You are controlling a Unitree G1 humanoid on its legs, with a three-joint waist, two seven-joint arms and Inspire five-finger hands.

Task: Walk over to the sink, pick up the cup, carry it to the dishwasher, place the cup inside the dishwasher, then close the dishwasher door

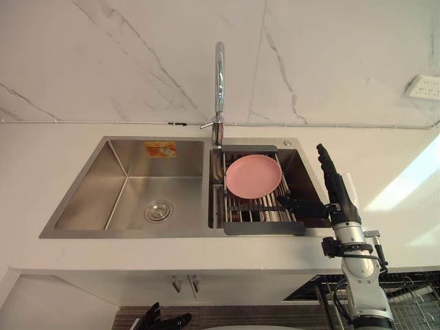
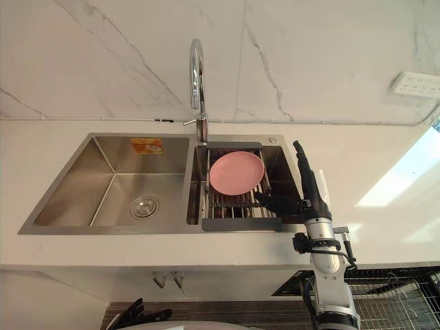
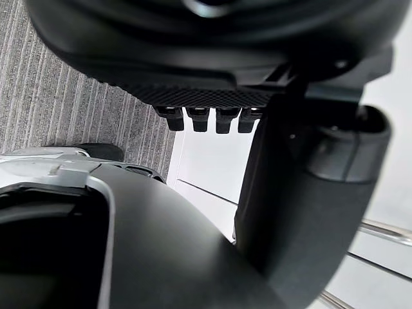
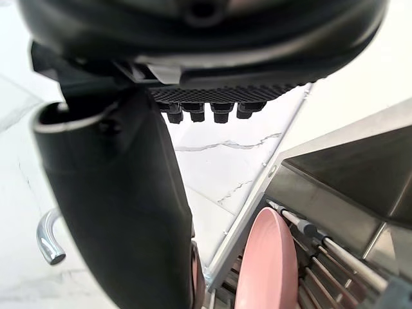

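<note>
While the right hand (image 1: 337, 196) stands over the right rim of the sink (image 1: 124, 234), its fingers are straight and wide, its thumb points toward 9 o'clock, and it holds nothing. Just beside the fingers at 3 o'clock, the pale shape (image 1: 351, 187) is the back shell of the hand itself. A pink plate (image 1: 254, 176) lies on the rack (image 1: 265, 228) at the hand's 9 o'clock. The left hand (image 1: 165, 320) hangs at 6 o'clock, fingers loose.

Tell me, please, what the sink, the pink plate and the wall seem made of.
The sink looks like brushed stainless steel: grey with a dull sheen. The pink plate seems matte plastic, perhaps ceramic: even colour, no glare. The wall looks like white marble or an imitation: grey veins.
</note>
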